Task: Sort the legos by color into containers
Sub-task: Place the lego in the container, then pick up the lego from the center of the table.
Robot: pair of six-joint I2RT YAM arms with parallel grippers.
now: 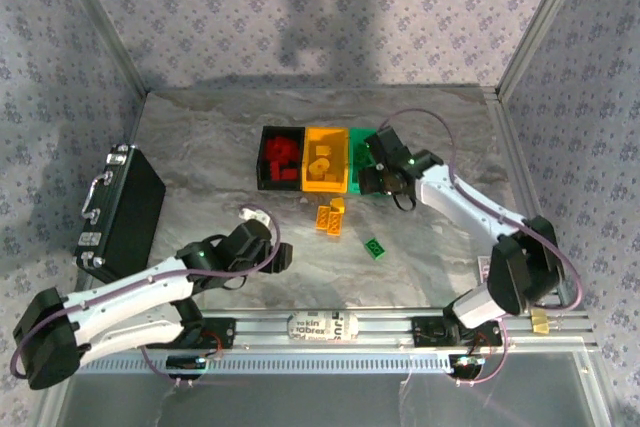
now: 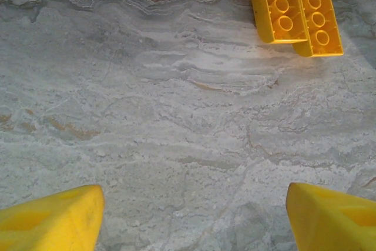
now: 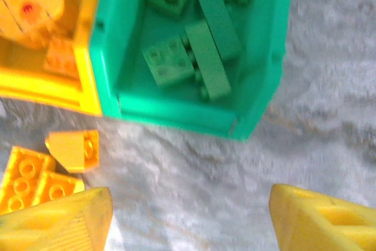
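Loose legos: yellow bricks (image 2: 296, 10), one green brick (image 1: 377, 247) — on the desk (image 1: 200, 137) before the bins (image 1: 326, 130).
Feel: light, stiff, slick; likely best pinched across flat sides.
Left jaws: spread, empty, near the yellows.
Right jaws: spread, empty — at the green bin (image 3: 270, 39).
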